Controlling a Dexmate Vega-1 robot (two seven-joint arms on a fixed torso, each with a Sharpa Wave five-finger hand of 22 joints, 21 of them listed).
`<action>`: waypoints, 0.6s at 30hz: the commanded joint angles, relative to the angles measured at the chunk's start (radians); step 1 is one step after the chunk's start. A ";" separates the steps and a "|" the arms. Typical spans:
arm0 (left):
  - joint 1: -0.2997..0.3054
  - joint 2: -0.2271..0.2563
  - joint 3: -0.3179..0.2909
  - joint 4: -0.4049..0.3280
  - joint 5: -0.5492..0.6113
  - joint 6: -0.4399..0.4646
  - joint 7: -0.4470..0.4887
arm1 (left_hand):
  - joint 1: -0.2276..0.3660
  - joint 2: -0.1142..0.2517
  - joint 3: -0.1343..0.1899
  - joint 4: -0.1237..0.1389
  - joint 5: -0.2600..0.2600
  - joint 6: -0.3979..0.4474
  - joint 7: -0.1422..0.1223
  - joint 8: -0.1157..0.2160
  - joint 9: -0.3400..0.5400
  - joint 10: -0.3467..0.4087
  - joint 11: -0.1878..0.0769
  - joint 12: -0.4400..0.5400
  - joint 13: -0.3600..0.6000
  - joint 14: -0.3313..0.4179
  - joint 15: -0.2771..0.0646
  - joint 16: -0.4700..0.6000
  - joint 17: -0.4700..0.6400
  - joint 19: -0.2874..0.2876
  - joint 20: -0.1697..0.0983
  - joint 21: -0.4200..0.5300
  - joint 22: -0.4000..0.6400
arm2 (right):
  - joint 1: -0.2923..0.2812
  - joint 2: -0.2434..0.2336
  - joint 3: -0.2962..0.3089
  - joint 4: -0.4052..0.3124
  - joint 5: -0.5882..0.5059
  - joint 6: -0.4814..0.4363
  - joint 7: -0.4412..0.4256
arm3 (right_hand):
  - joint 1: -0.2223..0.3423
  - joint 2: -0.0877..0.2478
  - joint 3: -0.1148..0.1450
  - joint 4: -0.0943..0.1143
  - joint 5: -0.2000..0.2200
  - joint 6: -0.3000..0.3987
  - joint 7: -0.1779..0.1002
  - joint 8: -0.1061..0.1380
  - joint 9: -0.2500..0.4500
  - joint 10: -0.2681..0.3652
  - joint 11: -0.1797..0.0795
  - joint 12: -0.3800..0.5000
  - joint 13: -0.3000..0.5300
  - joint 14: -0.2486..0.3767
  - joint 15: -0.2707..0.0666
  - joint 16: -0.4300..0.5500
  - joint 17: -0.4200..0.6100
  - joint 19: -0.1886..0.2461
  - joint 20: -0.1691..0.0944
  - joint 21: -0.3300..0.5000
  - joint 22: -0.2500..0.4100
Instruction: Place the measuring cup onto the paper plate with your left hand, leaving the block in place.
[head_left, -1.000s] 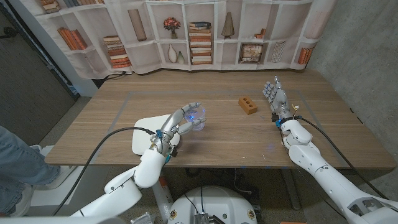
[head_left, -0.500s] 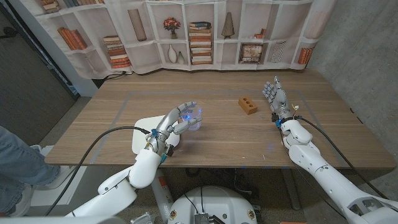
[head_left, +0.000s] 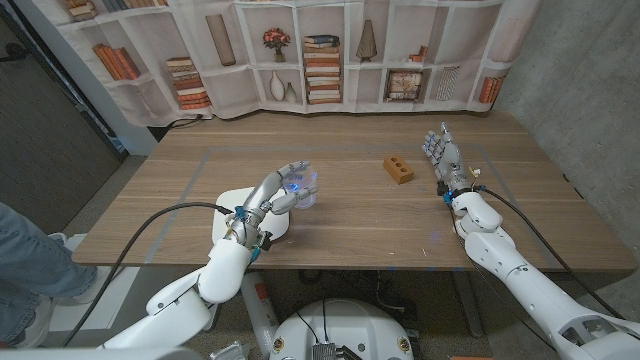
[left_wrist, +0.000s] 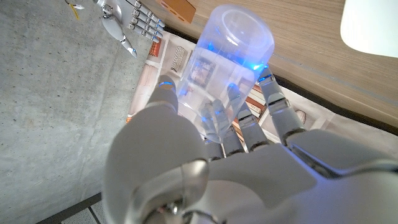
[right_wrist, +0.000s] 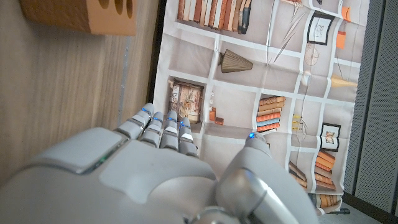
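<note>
Nearest, on the wooden table, a white square paper plate partly under the left arm. Just above its far right corner, the left hand wrapped around a clear plastic measuring cup, lifted off the table. Farther right, a small orange-brown block with holes lying on the table. Beside it, well apart, the right hand, fingers straight and side by side, holding nothing.

Clear plastic measuring cup is hanging tipped above the table, just right of the plate. White paper plate is lying flat, near-left. Orange block with holes is sitting right of centre.
</note>
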 joint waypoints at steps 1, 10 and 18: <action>0.038 0.003 -0.047 -0.022 -0.007 -0.001 0.011 | 0.001 0.009 0.005 0.003 0.003 0.002 0.007 -0.003 0.001 0.007 0.002 -0.001 0.005 0.008 0.005 -0.003 0.002 -0.004 -0.003 -0.003 0.001 | 0.000 -0.005 0.001 -0.003 -0.004 -0.001 0.000 | 0.003 0.004 -0.005 0.000 -0.004 0.009 -0.001 0.002 0.001 0.007 -0.003 -0.004 0.003 0.009 0.001 0.001 0.003 0.009 0.002 0.005 0.005; 0.058 0.004 -0.075 -0.028 -0.017 -0.012 0.009 | 0.001 0.009 0.006 0.001 0.004 0.004 0.008 -0.004 0.001 0.010 0.001 -0.002 0.007 0.010 0.007 -0.005 0.000 -0.005 -0.002 -0.004 0.001 | 0.000 -0.007 0.002 -0.012 -0.005 -0.006 -0.010 | 0.003 0.005 -0.005 0.000 -0.005 0.009 -0.001 0.002 0.001 0.007 -0.005 -0.004 0.003 0.010 0.001 0.001 0.003 0.009 0.002 0.005 0.005; 0.085 0.008 -0.120 -0.025 -0.071 -0.063 -0.016 | -0.002 0.010 0.006 0.002 0.004 0.007 0.011 -0.004 0.001 0.013 0.002 -0.001 0.008 0.011 0.007 -0.006 0.000 -0.005 -0.003 -0.005 0.001 | 0.005 -0.006 0.000 -0.010 -0.011 -0.005 -0.012 | 0.003 0.005 -0.005 0.000 -0.005 0.010 0.000 0.002 0.001 0.007 -0.005 -0.004 0.003 0.010 0.001 0.001 0.003 0.009 0.003 0.005 0.005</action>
